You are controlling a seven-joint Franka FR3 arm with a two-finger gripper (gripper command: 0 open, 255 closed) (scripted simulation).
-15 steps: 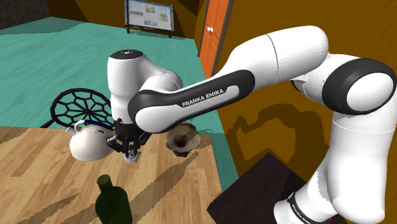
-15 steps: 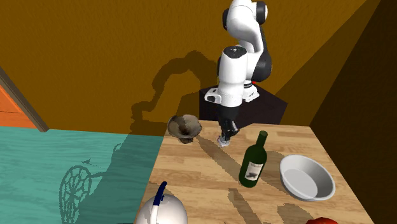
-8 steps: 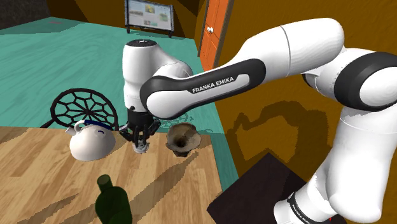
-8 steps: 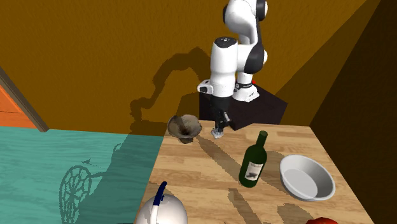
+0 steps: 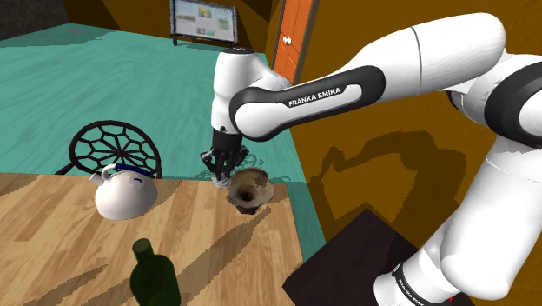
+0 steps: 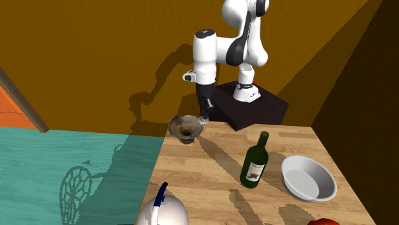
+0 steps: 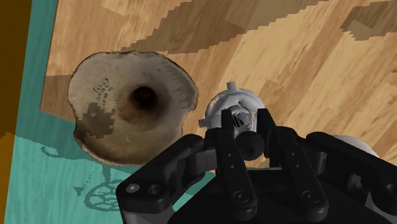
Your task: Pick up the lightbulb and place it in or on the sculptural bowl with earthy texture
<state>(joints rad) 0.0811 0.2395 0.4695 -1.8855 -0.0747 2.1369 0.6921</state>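
A pale wooden desk [image 5: 52, 226] is seen across the lower left of the shoulder view, bordered by a teal floor [image 5: 87, 78] that fills the upper left. Brown walls are shown at the right, and an orange door [image 5: 295, 39] at the top centre. A black chair [image 5: 115, 149] with a web-patterned back is set at the desk's far edge, just behind a white teapot [image 5: 126, 193]. A dark green bottle [image 5: 154, 278] is cut by the bottom edge. In the second exterior view a white bowl [image 6: 308, 178] is seen at the lower right, near the bottle. The dark stand [image 6: 249, 112] is placed above centre. The white arm [image 5: 347, 83] is stretched from the right towards the middle, its wrist turned straight down. The pincer [image 7: 246, 124] is closed narrowly on the lightbulb [image 7: 236, 108], which is held off the desk. The bulb is held just beside the rim of the brown, rough-textured bowl [image 5: 249, 189] at the desk's corner.
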